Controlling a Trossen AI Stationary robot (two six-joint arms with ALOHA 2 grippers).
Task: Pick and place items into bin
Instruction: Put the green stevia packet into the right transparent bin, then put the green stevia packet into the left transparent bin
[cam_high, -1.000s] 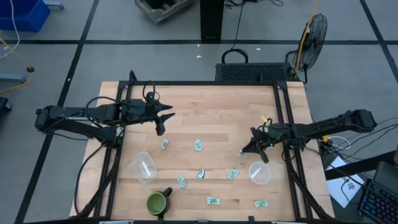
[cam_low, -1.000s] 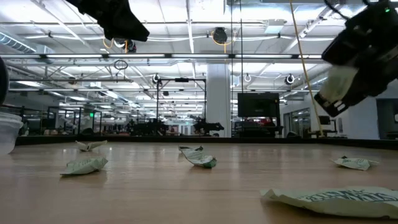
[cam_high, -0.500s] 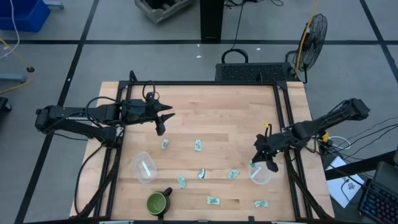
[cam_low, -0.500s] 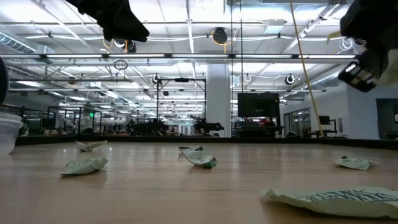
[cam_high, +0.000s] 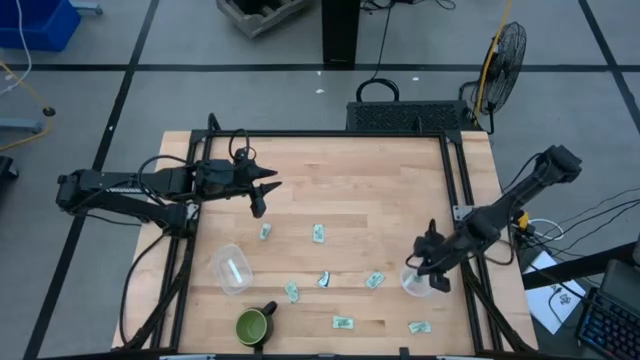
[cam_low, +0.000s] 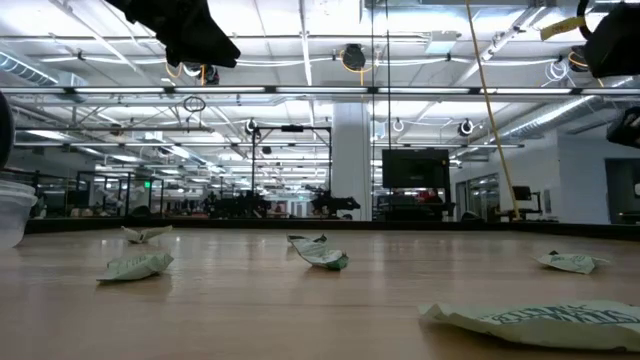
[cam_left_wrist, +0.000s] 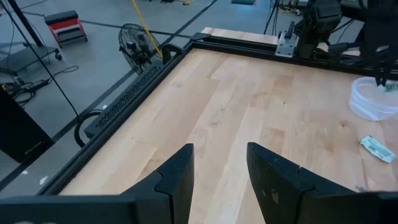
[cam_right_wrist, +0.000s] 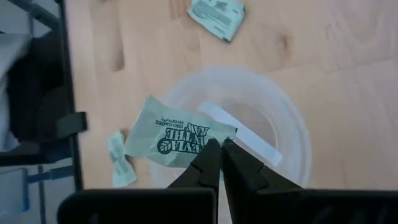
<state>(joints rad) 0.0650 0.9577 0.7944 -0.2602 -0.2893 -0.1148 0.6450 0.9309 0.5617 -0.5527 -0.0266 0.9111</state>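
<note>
Jaws, high view: our right gripper (cam_high: 432, 279), formerly beside the clear cup (cam_high: 418, 279), now hangs over it. Right wrist view: jaws clamped on a packet (cam_right_wrist: 174, 139), cup directly beneath them, so release looks due. Left wrist view: our left gripper (cam_left_wrist: 219, 163) waits, jaws apart.

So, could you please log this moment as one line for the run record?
right gripper: shut on packet, above clear cup | left gripper: open, idle | loose packets remain
</note>
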